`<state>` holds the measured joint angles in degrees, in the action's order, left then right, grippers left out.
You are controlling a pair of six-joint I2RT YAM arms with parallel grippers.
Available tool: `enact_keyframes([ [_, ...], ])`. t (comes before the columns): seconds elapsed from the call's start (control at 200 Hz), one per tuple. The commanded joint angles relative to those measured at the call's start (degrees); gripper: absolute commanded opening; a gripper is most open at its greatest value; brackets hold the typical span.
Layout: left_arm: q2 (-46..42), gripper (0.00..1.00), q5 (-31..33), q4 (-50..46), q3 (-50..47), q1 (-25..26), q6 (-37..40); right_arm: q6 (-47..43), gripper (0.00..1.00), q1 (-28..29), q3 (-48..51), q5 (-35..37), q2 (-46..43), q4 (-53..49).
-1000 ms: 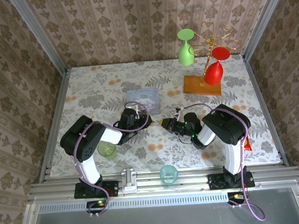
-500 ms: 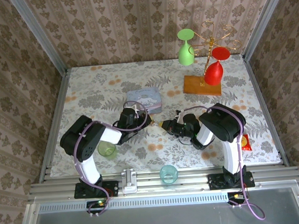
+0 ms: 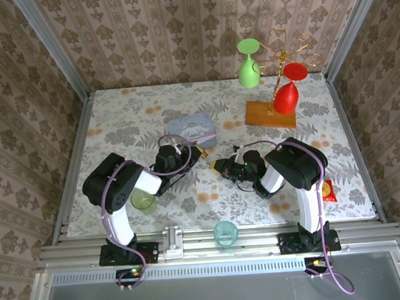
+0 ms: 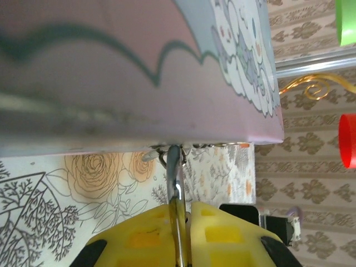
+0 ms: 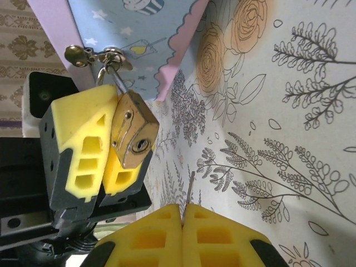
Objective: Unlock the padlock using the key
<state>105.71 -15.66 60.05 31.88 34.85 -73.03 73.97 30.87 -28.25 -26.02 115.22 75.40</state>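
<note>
The brass padlock [image 5: 133,130] hangs by its shackle from the hasp of the pale blue tin box [image 5: 146,33], keyhole facing the right wrist camera. My left gripper [image 4: 181,204] is shut on the padlock [image 4: 177,183], whose shackle rises to the tin box [image 4: 111,72]. My right gripper [image 5: 182,207] is shut on the key [image 5: 191,189]; its thin blade sticks out of the pads, to the right of the keyhole and short of it. From above, the left gripper [image 3: 195,155] and right gripper [image 3: 216,165] meet just in front of the tin box [image 3: 193,128].
A green cup [image 3: 143,201] sits by the left arm and a teal cup [image 3: 225,232] at the near edge. A rack [image 3: 271,113] with green and red goblets stands at the back right. A red packet [image 3: 329,192] lies near the right arm.
The left jaws have closed onto the padlock. The tin box has turned and shifted slightly toward the back. The right gripper with the key has barely moved.
</note>
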Motion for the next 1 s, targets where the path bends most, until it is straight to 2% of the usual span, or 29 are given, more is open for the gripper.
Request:
enact_keyframes([
  [0.0, 1.31, 0.0, -0.63, 10.53, -0.34, -0.42, -6.3, 0.61, 0.0, -0.95, -0.15, -1.69, -3.01, 0.51],
  [0.515, -1.8, 0.0, 0.81, 11.4, 0.38, -0.66, -8.77, 3.55, 0.0, -2.75, -4.84, -3.97, -4.82, 0.77],
  [0.995, -1.8, 0.0, 1.02, 12.77, 0.4, -1.54, -9.63, 3.22, 0.0, -2.65, -2.95, -2.86, -5.71, 0.89],
])
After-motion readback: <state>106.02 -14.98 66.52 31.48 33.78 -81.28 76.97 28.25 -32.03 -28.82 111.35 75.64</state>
